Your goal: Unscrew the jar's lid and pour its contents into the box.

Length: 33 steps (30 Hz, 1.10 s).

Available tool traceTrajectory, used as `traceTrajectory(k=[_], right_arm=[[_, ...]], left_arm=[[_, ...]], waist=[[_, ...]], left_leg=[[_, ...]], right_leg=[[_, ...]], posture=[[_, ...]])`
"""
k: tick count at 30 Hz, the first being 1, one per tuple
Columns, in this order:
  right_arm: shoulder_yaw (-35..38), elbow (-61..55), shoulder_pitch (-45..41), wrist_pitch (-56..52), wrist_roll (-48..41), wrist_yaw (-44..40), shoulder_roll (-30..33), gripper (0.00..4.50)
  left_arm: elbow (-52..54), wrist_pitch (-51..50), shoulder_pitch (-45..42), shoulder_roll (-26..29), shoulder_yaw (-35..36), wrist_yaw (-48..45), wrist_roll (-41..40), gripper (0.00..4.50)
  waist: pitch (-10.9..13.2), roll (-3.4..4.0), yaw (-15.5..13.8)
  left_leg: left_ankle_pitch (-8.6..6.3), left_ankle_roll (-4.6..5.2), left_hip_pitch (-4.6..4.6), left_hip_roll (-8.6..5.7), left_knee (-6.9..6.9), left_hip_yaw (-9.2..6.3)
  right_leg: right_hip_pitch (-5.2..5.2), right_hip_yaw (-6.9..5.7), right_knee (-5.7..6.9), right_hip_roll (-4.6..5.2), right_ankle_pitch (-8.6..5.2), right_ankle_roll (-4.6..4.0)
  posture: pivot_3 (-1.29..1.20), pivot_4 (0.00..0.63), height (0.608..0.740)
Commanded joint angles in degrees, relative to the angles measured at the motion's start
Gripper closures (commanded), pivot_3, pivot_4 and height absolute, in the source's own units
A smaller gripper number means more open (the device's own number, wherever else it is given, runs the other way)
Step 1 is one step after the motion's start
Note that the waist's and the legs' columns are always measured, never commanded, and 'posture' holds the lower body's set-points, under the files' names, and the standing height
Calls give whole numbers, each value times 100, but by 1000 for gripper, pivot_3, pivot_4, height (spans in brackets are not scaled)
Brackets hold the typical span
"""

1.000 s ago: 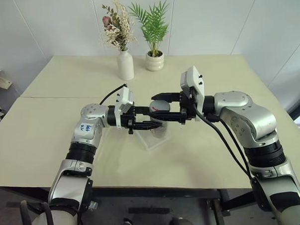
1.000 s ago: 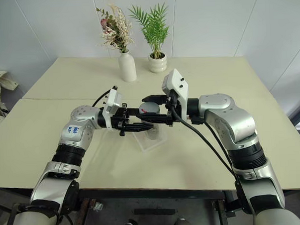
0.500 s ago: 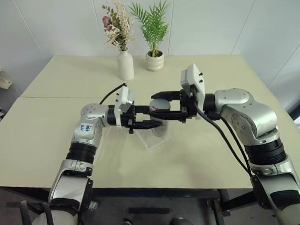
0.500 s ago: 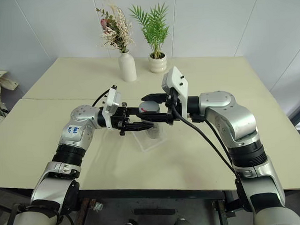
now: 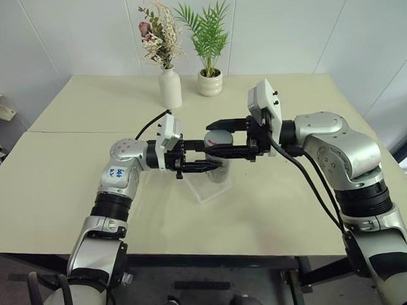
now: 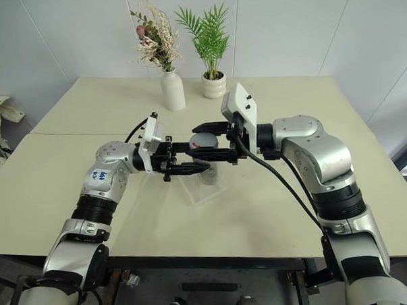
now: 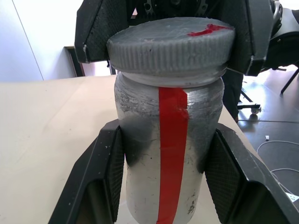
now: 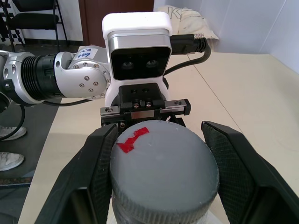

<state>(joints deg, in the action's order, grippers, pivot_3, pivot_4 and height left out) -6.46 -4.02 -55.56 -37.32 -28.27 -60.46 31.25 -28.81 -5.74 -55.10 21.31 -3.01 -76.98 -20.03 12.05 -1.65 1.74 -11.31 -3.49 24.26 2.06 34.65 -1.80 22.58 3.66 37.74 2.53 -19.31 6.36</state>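
- Grey lid (image 7: 170,46), red mark on top, looks tilted on the jar (image 7: 170,154); compared with a second ago the right arm's wrist has turned a little, so unscrewing seems under way.
- Jar: silvery sides, red stripe, held above the box (image 5: 206,189).
- Left fingers (image 7: 106,172) clamp the jar; right fingers (image 8: 100,163) clamp the lid.
- Worktop (image 5: 273,203) below.
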Motion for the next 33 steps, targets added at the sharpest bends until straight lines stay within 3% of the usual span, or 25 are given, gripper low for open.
traceTrajectory(k=[1, 20, 33], right_arm=[[544, -39, -388, 352, 18, 119, 233, 1966], [612, -101, -342, 439, -346, -57, 49, 1966], [266, 14, -308, 908, 143, -447, 183, 1966]], left_arm=[[78, 8, 198, 69, -121, -183, 71, 2433], [-103, -31, 118, 5, -226, -476, 64, 2433], [-789, 48, -285, -105, -341, -745, 222, 2433]], waist=[[0, 0, 1], [0, 0, -2], [1, 1, 4]], left_leg=[[0, 0, 0, 0, 0, 0], [0, 0, 0, 0, 0, 0], [0, 0, 0, 0, 1, 1]], right_leg=[[0, 0, 0, 0, 0, 0], [0, 0, 0, 0, 0, 0], [0, -1, 0, -1, 0, 0]], posture=[[0, 150, 740], [0, 150, 740], [0, 150, 740]])
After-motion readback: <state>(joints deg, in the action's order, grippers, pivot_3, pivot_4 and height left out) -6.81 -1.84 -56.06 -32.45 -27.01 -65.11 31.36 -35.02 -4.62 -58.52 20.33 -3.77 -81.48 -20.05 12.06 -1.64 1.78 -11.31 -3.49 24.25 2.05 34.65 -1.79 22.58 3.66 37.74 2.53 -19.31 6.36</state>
